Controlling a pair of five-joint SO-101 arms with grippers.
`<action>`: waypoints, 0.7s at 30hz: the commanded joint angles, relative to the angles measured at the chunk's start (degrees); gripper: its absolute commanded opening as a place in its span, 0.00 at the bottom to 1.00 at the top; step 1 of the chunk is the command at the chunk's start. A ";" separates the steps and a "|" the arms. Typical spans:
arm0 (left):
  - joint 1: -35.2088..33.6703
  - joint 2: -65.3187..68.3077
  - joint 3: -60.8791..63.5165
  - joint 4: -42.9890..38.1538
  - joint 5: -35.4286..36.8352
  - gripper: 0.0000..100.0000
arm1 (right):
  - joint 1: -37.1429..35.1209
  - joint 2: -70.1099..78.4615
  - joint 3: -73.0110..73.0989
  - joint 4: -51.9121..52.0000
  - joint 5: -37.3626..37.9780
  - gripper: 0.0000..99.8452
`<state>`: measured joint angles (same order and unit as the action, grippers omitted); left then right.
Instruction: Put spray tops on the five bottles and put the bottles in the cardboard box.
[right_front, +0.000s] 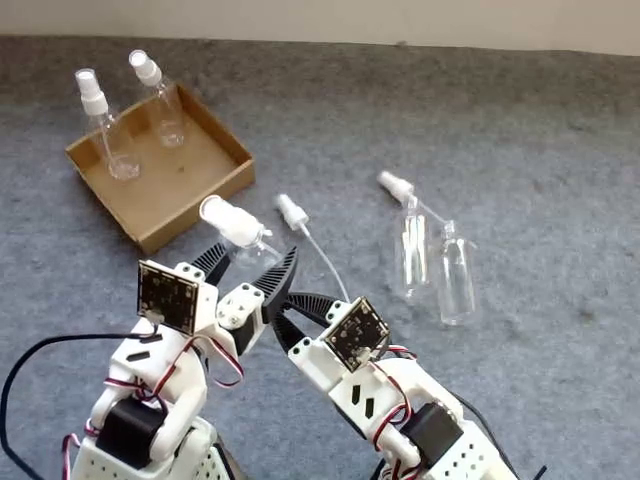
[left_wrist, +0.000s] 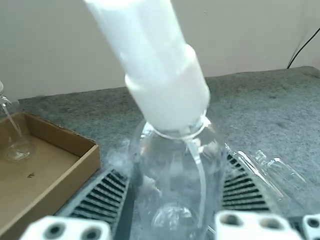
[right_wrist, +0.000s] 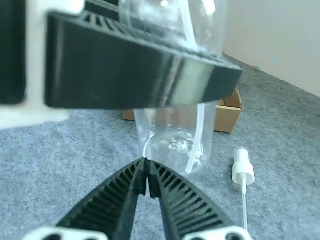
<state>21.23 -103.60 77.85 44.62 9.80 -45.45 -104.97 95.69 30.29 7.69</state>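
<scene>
Held bottle (right_front: 252, 246): sitting left of centre in the high view, just below the box's near corner, being pinched across its body by the left gripper (right_front: 247, 265).
Long axis: running diagonally, with the base at lower right and the neck at upper left of the high view; pointing its white spray top (right_front: 225, 218) toward the cardboard box (right_front: 200, 205).
Material: showing clear, round-shouldered plastic with a thin dip tube curving down inside; wearing a smooth, opaque, cylindrical top.
Left gripper: clamping ribbed black fingers (left_wrist: 107, 192) on opposite sides of the held bottle.
Right gripper (right_front: 283, 320): pressing its ribbed black tips together on nothing, close by the held bottle's base.
Cardboard box: lying in the upper left, shallow, brown, open-topped; holding two upright bottles (right_front: 108, 135), both topped, at its far end.
Loose spray top (right_front: 292, 210): lying at centre, trailing its thin tube toward lower right.
Uncapped lying bottle (right_front: 410, 250): resting on its side right of centre, another loose spray top lying by its neck.
Other uncapped bottle (right_front: 456, 280): lying just beside it, clear and open-necked.
Mat (right_front: 520, 130): spreading grey and fuzzy under everything.
</scene>
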 joint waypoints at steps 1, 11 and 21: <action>0.48 -0.66 -4.53 1.05 0.79 0.05 | 2.15 -0.22 9.54 0.04 0.26 0.02; 0.84 -0.66 10.07 -22.33 0.79 0.05 | 1.98 -0.22 9.54 0.04 0.18 0.02; 8.40 -0.66 8.13 -18.90 0.53 0.05 | 1.98 -0.22 9.54 0.04 0.35 0.02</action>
<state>26.33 -103.60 91.30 19.74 9.89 -44.13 -104.88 95.69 30.29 7.60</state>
